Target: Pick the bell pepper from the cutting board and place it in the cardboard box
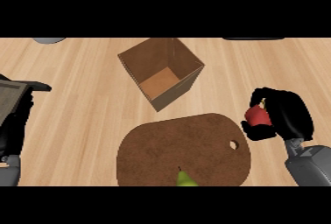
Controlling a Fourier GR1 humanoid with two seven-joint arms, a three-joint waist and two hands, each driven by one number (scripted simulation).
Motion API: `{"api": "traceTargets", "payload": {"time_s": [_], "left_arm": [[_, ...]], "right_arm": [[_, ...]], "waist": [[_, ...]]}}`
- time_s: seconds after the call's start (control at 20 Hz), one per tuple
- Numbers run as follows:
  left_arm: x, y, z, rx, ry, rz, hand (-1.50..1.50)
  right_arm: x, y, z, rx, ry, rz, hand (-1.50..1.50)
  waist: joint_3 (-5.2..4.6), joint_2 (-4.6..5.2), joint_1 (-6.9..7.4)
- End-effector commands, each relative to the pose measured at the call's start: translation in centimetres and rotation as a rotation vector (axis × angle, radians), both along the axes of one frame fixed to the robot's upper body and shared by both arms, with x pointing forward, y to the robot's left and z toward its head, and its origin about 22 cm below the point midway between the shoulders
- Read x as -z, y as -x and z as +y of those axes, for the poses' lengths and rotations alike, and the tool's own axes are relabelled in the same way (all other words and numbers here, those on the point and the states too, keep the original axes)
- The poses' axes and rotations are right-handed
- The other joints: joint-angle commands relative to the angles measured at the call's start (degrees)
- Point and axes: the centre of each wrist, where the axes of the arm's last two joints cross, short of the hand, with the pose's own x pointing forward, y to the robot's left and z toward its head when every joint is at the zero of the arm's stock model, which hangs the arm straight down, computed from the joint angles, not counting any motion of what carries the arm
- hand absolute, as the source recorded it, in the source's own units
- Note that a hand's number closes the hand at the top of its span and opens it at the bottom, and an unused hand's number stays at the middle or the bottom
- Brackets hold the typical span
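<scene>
We have the red bell pepper (256, 115) clasped in our right hand (284, 114), fingers curled round it, off the cutting board (184, 151) to its right. The cardboard box (163, 71) lies up and left of that hand, open side facing us. Our left hand (12, 131) is at the left edge; we cannot tell its fingers.

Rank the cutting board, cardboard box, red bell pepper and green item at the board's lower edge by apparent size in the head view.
1. Cutting board, largest.
2. Cardboard box.
3 and 4. Red bell pepper and green item: both small and unsure, since the right hand hides part of the pepper and the view's edge cuts the green item.
</scene>
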Motion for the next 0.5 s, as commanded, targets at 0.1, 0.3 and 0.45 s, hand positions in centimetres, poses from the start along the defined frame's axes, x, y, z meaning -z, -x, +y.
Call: {"api": "traceTargets", "payload": {"time_s": [0.1,0.3,0.45], "left_arm": [[-1.0,-0.2,-0.2,0.011,-0.010,-0.008,0.00],[-1.4,0.7,0.7,0.026,-0.012,0.009,0.00],[-0.2,-1.6,-0.7,0.033,0.005,-0.006,0.00]], "right_arm": [[-5.5,0.6,0.8,-0.106,-0.028,-0.268,1.50],[-7.4,1.1,3.7,-0.189,-0.066,-0.290,1.50],[-9.0,-0.5,5.8,-0.242,-0.148,-0.241,1.50]], "waist": [[0.01,0.04,0.71],[0.00,0.07,1.17],[-0.03,0.26,1.00]]}}
